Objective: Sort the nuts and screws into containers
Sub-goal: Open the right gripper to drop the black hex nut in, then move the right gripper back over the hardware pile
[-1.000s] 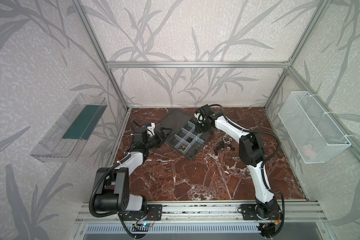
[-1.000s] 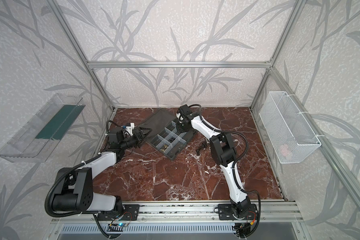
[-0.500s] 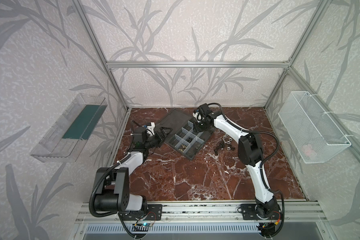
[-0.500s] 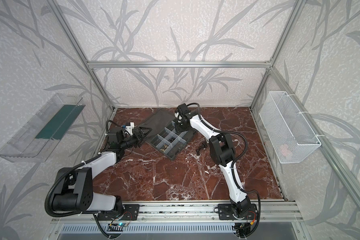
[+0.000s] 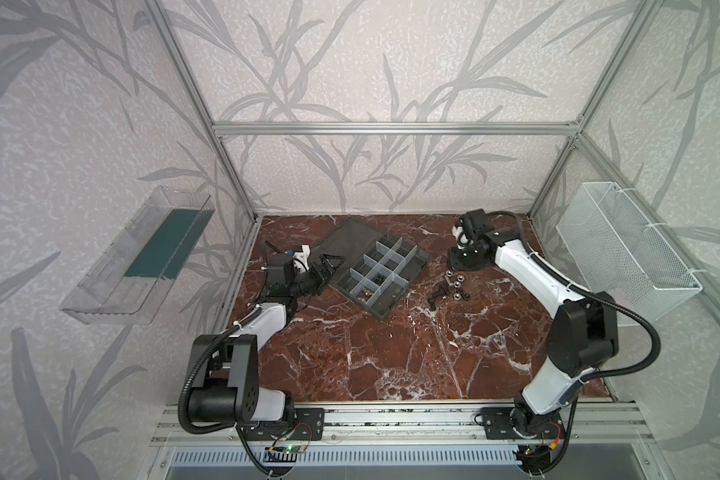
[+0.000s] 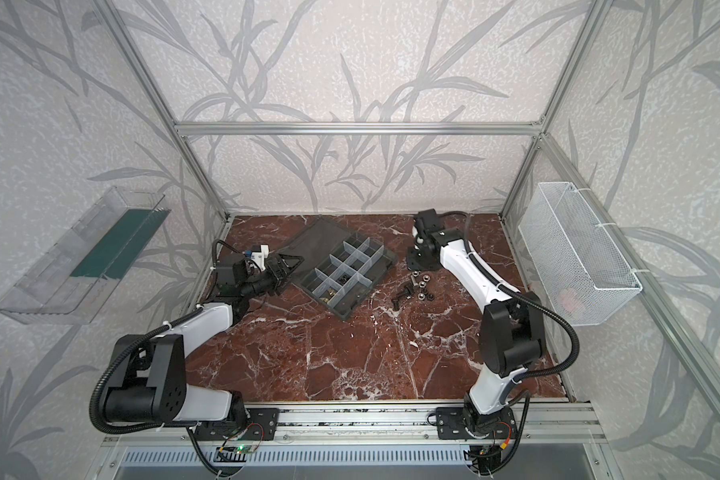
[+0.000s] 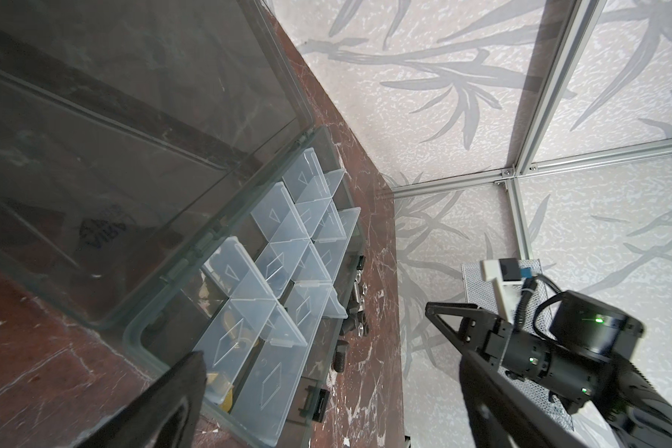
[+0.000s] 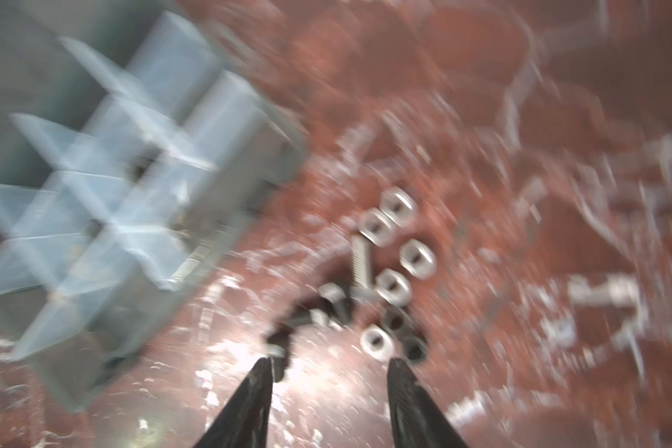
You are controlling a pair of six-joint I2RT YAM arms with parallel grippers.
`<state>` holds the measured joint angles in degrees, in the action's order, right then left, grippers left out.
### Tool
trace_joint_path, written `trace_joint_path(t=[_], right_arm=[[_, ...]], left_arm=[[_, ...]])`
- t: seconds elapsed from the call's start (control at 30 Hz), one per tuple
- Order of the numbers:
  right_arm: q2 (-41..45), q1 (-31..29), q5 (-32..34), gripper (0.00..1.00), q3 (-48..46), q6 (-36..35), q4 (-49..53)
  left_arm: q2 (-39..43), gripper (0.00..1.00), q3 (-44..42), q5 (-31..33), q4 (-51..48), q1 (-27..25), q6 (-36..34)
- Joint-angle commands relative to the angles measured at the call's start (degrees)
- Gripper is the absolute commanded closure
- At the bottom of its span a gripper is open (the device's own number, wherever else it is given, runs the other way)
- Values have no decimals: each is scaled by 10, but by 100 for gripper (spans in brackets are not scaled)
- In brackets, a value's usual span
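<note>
While the clear wall bin (image 5: 138, 266) hangs unused on the left wall, the left hand (image 5: 327, 266) hovers at the left edge of the lid (image 5: 346, 241). Its fingers are spread wide with nothing between them. It looks parked there, out of the other arm's way and ready to steady the case.

The lid lies folded flat on the tabletop (image 5: 391, 365), so every one of the cells (image 5: 385, 259) in the organizer box (image 5: 408, 284) is open from above. One near cell holds brass-coloured pieces and a middle one dark pieces, so the sorting appears to be partly done.

Right of the box, well apart from its wall, the loose nuts (image 5: 458, 284) and screws (image 5: 439, 293) lie bunched on the bare tabletop, some of them touching. That crowding is the main obstacle, since closing on one piece could nudge its neighbours.

Just beyond the pile, the right hand (image 8: 330, 364) points down at it, fingers partly apart and empty. The wrist view is blurred. The wire mesh basket (image 5: 624, 245) on the right wall plays no part.
</note>
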<state>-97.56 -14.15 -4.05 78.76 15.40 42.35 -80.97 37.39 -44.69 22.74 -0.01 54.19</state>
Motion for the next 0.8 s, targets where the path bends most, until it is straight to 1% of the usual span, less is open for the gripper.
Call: trace_joint_path(t=[0.0,0.1,0.3,0.5,0.63,0.77], right_arm=[[25,41,-63,51,-90,28,-10],[22,56,-57,50,-118,18,-18],[-46,56,-29,50,-94,-5,-3],[-92,56,-6,50,-70,-16,-7],[-107,56,17,51,-56,-25,-6],[-116,56,10,55,-53,-31,-13]], left_arm=[[4,1,20,-5,-16,-2,-13],[-12,1,22,-12,2,-1,-3],[-31,1,19,-22,43,-2,22],[-24,0,15,-16,36,-2,19],[-20,0,16,-12,24,-2,15],[-17,1,16,-8,15,-1,12]])
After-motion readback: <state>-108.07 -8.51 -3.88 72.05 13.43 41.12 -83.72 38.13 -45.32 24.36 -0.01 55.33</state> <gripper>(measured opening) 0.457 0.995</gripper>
